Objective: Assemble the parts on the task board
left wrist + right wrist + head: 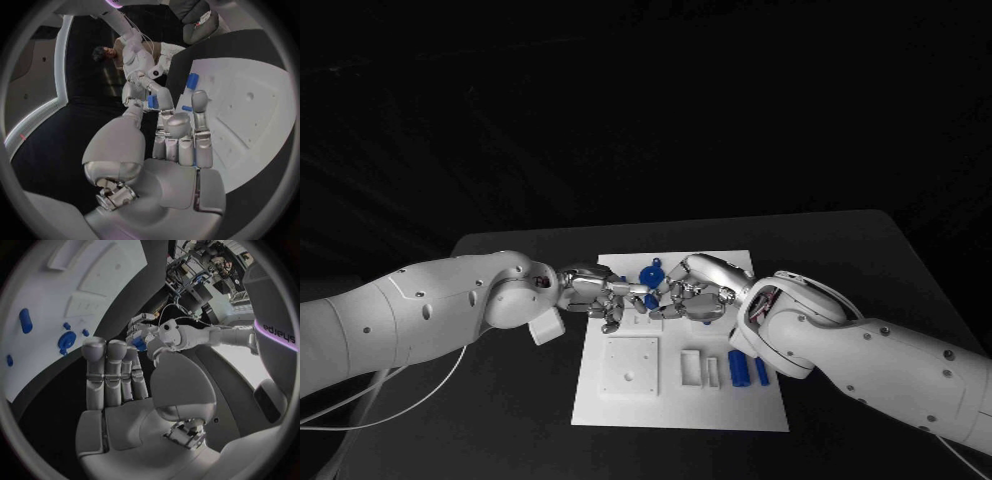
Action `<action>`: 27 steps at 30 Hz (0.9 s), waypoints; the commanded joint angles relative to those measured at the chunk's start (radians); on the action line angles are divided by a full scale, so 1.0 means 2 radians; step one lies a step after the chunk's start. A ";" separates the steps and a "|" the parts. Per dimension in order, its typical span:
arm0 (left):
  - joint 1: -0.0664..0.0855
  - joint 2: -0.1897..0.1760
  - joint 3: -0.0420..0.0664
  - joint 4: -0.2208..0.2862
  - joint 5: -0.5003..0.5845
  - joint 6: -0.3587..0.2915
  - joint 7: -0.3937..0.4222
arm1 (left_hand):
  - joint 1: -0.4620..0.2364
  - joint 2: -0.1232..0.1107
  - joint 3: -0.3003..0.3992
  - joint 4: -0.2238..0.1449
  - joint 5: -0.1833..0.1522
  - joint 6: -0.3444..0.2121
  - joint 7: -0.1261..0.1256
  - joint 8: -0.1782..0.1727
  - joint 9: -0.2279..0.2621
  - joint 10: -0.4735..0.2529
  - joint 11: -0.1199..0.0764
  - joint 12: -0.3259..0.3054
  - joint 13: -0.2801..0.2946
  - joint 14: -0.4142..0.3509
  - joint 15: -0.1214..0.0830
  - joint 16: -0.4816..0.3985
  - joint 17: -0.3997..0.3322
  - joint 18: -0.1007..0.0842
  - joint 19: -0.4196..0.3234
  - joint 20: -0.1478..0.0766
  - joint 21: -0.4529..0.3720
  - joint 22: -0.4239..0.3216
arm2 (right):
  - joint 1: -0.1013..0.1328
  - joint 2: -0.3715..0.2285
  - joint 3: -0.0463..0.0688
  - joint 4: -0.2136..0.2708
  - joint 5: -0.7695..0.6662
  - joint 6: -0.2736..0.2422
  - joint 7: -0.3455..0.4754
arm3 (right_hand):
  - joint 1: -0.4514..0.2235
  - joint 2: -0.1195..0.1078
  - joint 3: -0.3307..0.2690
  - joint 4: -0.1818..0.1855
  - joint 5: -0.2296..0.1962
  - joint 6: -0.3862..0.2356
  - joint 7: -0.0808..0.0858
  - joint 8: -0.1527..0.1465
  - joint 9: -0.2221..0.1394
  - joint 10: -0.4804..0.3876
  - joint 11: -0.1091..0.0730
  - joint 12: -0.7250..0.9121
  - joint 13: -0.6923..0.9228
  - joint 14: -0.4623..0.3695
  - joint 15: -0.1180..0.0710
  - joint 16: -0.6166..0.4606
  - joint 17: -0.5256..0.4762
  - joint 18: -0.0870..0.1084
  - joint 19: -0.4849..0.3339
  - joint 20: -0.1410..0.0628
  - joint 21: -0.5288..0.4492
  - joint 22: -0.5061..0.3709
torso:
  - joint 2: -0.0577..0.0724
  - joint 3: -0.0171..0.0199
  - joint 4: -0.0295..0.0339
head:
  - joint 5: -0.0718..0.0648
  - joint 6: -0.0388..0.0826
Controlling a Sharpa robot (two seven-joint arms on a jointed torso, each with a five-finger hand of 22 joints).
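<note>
Both white arms reach in over the black tabletop [877,250] and meet above the far half of the flat white rectangular task board [625,410]. The left hand [596,292] and the right hand [697,292] face each other fingertip to fingertip, almost touching, well above the board's surface.

Between them sits a small blue part [651,299]. In the right wrist view this blue piece [140,344] lies at the tips of the left hand [147,337], pinched there, while the right hand [125,395] shows its own fingers [105,372] held straight and close together, with the thumb set apart and nothing in the palm. In the left wrist view the left hand [172,150] has some fingers curled in and others extended, and the blue piece [152,101] shows just past the fingertips, where the right hand [140,87] comes in; whether the right hand also touches it cannot be told.

On the board a round blue disc-shaped part [651,273] lies just beyond the two hands. Nearer the robot, two blue cylindrical parts [738,368] lie side by side near the board's right edge, beside a raised white square block [632,367] and a smaller white slotted block [695,366].
</note>
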 commanded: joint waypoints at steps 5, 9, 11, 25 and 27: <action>0.001 0.003 0.000 0.001 -0.005 -0.023 -0.009 | -0.001 0.002 -0.001 0.002 -0.003 -0.007 0.001 -0.001 -0.006 0.019 0.005 -0.003 0.001 0.001 0.002 -0.003 -0.001 -0.002 0.001 0.001 -0.003 0.009 | 0.000 0.001 0.000 0.001 -0.012 0.022 -0.006 | -0.002 -0.001 0.001 0.004 -0.001 0.004 -0.001 0.001 0.000 0.002 -0.001 -0.001 0.001 0.000 -0.003 0.001 0.001 -0.003 0.003 -0.003 0.003 0.042 | 0.000 0.0001 0.0000 | 0.000 0.000; 0.001 0.004 0.000 0.001 -0.003 -0.017 -0.008 | -0.001 0.008 -0.006 -0.007 -0.003 -0.005 0.001 0.000 -0.012 0.018 0.005 -0.004 0.001 0.000 0.003 -0.004 -0.002 -0.001 0.001 0.002 -0.003 0.009 | 0.000 0.002 0.000 0.001 -0.012 0.024 -0.007 | -0.002 -0.001 0.001 0.004 -0.001 0.004 -0.001 0.001 0.000 0.002 -0.001 -0.001 0.001 0.000 -0.003 0.001 0.001 -0.003 0.003 -0.003 0.003 0.042 | 0.000 0.0000 0.0000 | -0.001 -0.001; 0.001 0.005 0.000 0.001 -0.003 -0.015 -0.007 | 0.001 0.011 -0.008 -0.012 -0.002 -0.005 0.001 0.000 -0.014 0.018 0.005 -0.005 0.001 0.000 0.003 -0.004 -0.003 -0.002 0.001 0.002 -0.003 0.009 | 0.000 0.002 0.000 0.000 -0.012 0.024 -0.007 | -0.002 -0.001 0.001 0.004 -0.001 0.004 -0.001 0.001 0.000 0.002 -0.001 -0.001 0.001 0.000 -0.003 0.001 0.001 -0.003 0.003 -0.003 0.003 0.042 | 0.000 0.0002 0.0000 | -0.001 -0.001; 0.001 0.006 0.000 0.003 -0.008 0.008 -0.009 | 0.015 0.015 -0.017 -0.039 0.002 0.009 -0.003 0.000 -0.011 0.019 0.003 -0.004 0.002 0.000 0.002 -0.003 0.000 -0.003 -0.001 0.001 -0.003 0.009 | -0.001 0.003 0.000 -0.003 -0.014 0.024 -0.009 | 0.000 -0.003 0.002 0.005 0.000 0.004 -0.001 0.001 0.000 0.002 -0.001 -0.001 0.002 0.000 -0.003 0.001 0.002 -0.003 0.002 -0.003 0.002 0.042 | 0.000 0.0001 0.0000 | -0.001 -0.002; 0.001 0.007 0.000 0.003 -0.009 0.009 -0.009 | 0.014 0.014 -0.017 -0.038 0.001 0.008 -0.002 0.000 -0.011 0.018 0.003 -0.005 0.002 -0.001 0.002 -0.003 -0.001 -0.003 -0.001 0.001 -0.003 0.009 | -0.001 0.003 0.000 -0.003 -0.015 0.025 -0.009 | 0.000 -0.003 0.002 0.005 0.000 0.004 -0.001 0.001 0.000 0.002 -0.001 -0.001 0.002 0.000 -0.003 0.001 0.002 -0.003 0.002 -0.003 0.002 0.042 | 0.000 0.0002 -0.0002 | -0.001 -0.002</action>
